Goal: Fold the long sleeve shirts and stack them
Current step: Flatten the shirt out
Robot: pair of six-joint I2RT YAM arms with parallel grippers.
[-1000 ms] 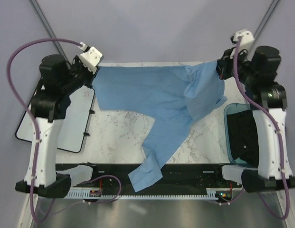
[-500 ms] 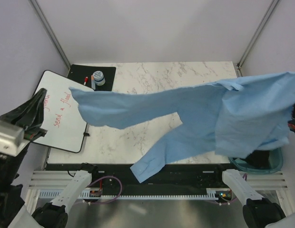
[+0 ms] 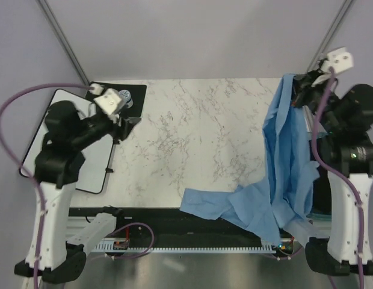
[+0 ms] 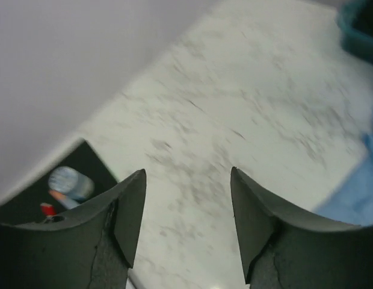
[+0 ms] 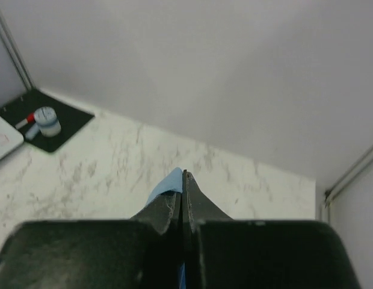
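Blue shirt [image 3: 287, 156] over near-right edge of table [image 3: 192, 132]

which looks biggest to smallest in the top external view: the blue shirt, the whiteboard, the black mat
1. blue shirt, clearly largest
2. whiteboard, partly hidden
3. black mat, also partly hidden, so its place below the whiteboard is less sure

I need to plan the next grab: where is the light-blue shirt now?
In the top view the light-blue shirt hangs from the shut right gripper at the table's far right, trailing down to the near right edge.
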